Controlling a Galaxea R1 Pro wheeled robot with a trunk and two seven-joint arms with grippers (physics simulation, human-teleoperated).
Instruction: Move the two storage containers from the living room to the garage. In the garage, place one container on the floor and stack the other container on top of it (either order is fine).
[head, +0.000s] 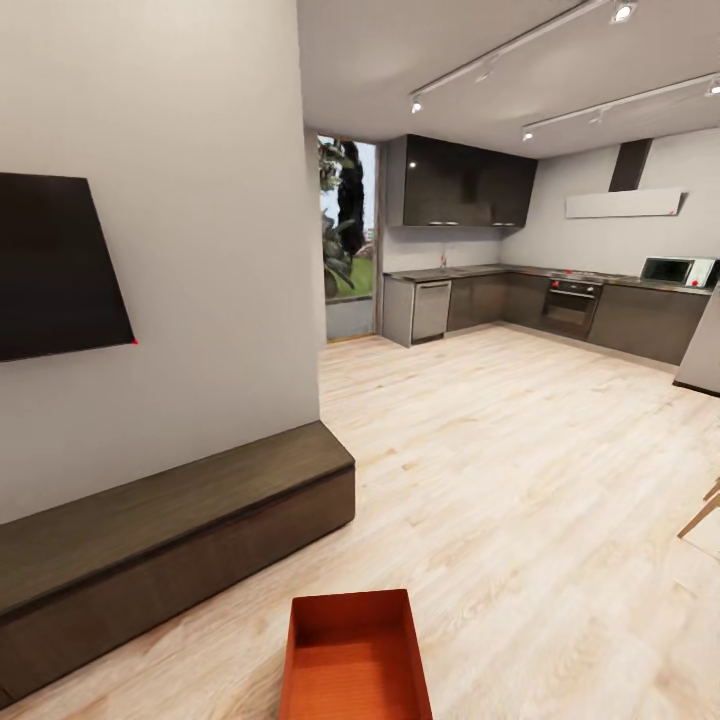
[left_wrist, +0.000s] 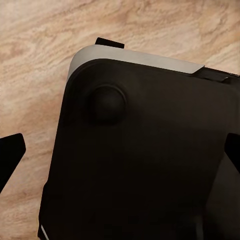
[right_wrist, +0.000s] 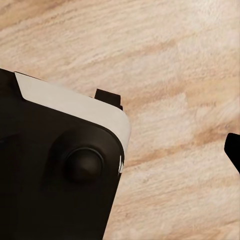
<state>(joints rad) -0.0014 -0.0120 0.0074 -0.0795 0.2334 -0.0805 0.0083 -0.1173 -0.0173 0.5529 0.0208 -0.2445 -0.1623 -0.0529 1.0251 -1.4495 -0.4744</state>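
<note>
At the left gripper (left_wrist: 120, 155), two dark fingertips (left_wrist: 11, 157) spread wide, nothing between them, hanging above the black rounded robot base with its pale grey rim (left_wrist: 135, 56) and the light wood-plank floor (left_wrist: 35, 60). At the right gripper (right_wrist: 120, 150), a single dark fingertip (right_wrist: 234, 150) in sight over the planks (its mate lost against the black base (right_wrist: 45, 200), so cannot tell whether spread or pressed together). Further out in the head view, low and just ahead, one orange-red thin-walled rectangular storage container (head: 355, 660), lidless, open side up, empty, flat on the planks. Off to its left and apart from it, a long low dark-wood bench (head: 170, 530) along the white wall, under a black flat wall screen (head: 55, 265). Well beyond, a tall window with greenery (head: 345, 235), glossy dark kitchen cabinets (head: 465, 182), a built-in oven (head: 570, 305) and a white microwave (head: 675, 270).
</note>
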